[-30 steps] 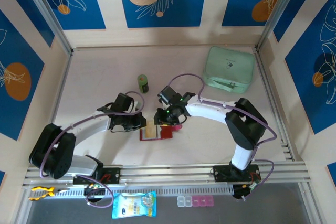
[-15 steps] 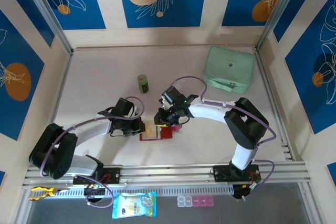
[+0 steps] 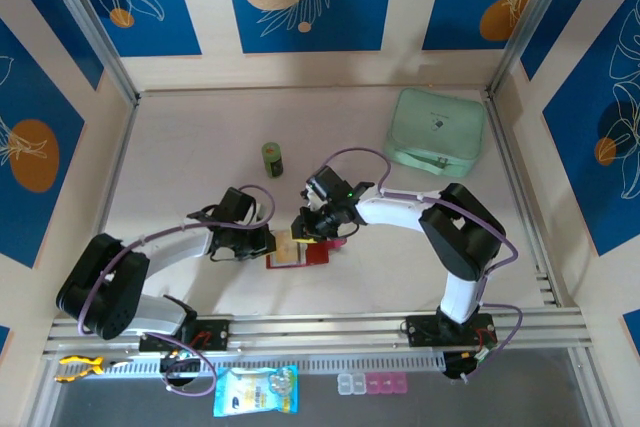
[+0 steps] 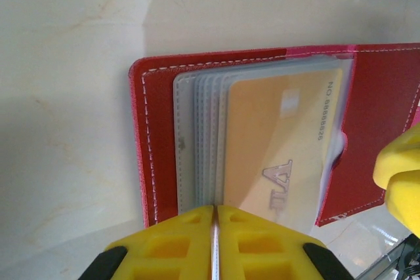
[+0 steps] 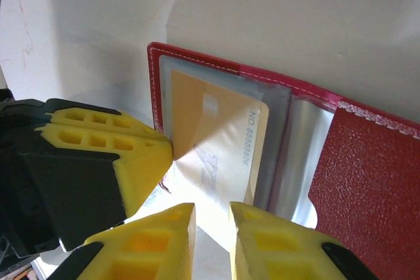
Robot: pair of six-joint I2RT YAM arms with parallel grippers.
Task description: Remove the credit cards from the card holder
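1. Holder (image 3: 318, 253) lies open and flat on the table (image 3: 200, 147), mid-width, nearer the near edge, between both grippers.
2. Tan card (image 4: 282, 142) sits in the top clear sleeve. More sleeves (image 4: 190, 136) are stacked under it, fanned toward the holder's red edge.
3. Left gripper (image 3: 262, 243) is at the holder's left side, fingers clenched together, tips at the sleeves' edge. Can't tell if a sleeve is pinched.
4. Right gripper (image 5: 211, 234) is at the card's end, fingers a narrow gap apart. The card/sleeve edge runs into the gap; can't tell if it is grasped.
5. Pouch (image 3: 437, 132) is at the far right corner and a green can (image 3: 272, 158) is mid-table, both apart from the holder.
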